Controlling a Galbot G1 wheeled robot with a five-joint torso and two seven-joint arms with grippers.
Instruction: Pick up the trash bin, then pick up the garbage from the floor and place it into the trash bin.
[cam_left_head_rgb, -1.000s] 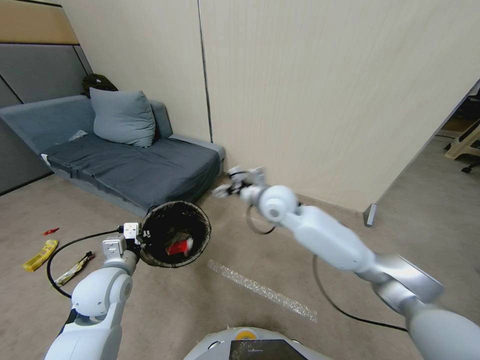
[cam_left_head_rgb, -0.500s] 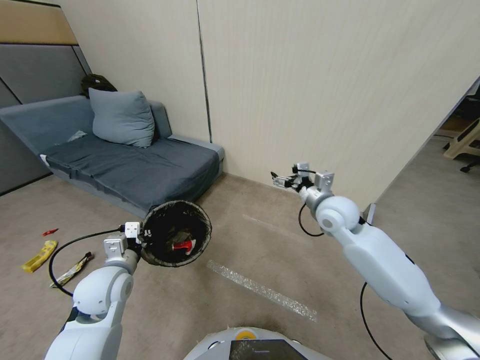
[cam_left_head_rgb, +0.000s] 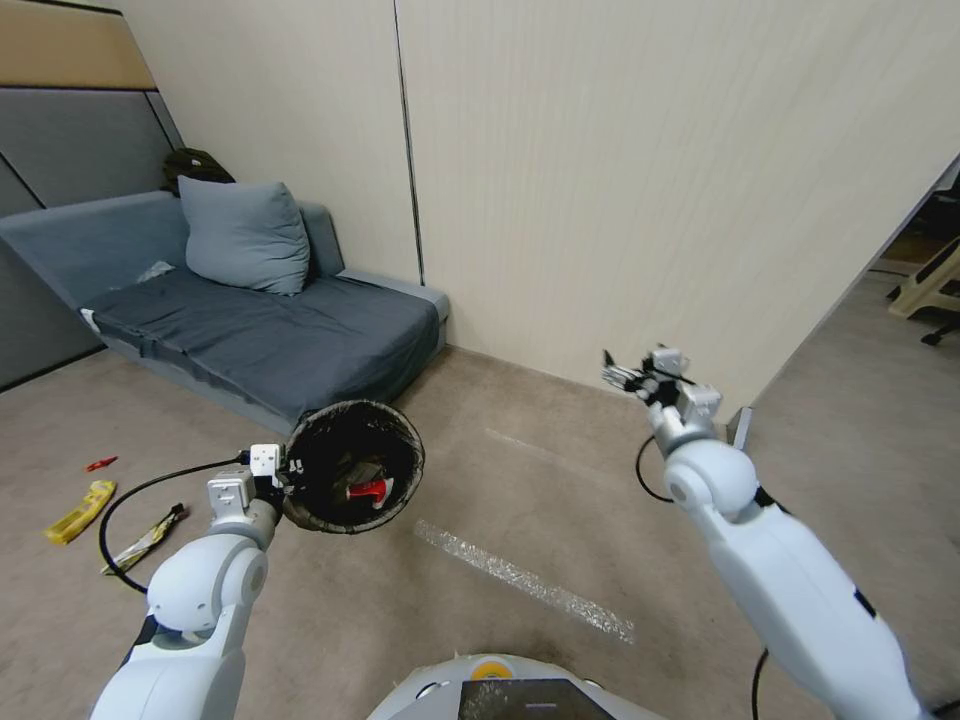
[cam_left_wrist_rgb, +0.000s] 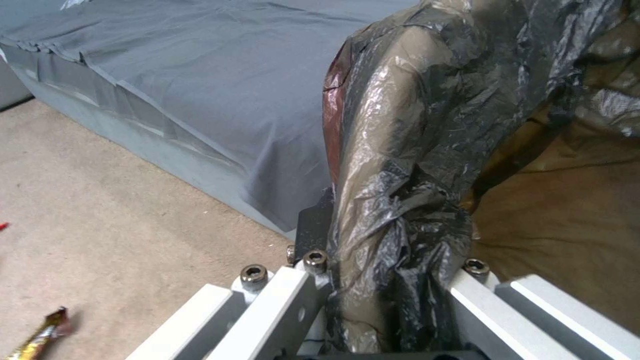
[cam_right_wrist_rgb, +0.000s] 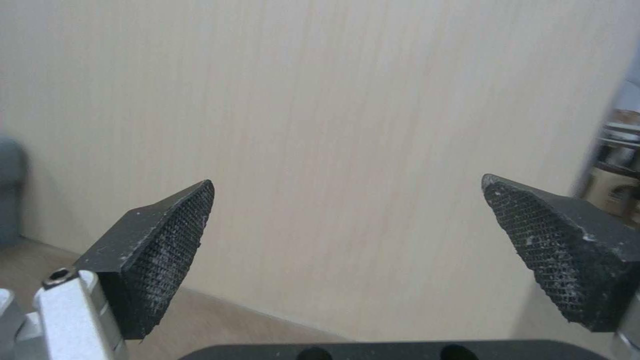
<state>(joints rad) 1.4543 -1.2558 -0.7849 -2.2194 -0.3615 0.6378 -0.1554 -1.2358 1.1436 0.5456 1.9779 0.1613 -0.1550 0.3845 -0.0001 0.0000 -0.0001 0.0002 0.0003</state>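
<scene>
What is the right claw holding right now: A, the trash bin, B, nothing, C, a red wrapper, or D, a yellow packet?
B: the right claw is open with bare wall between its pads, while the left claw grips the trash bin by its rim.

One trash bin (cam_left_head_rgb: 352, 467), three floor wrappers (cam_left_head_rgb: 80, 510).

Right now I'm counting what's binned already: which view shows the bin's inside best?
The head view: it looks into the bin, a red piece inside. The left wrist view shows the liner's rim clamped by the left gripper. The right wrist view faces the wall.
</scene>
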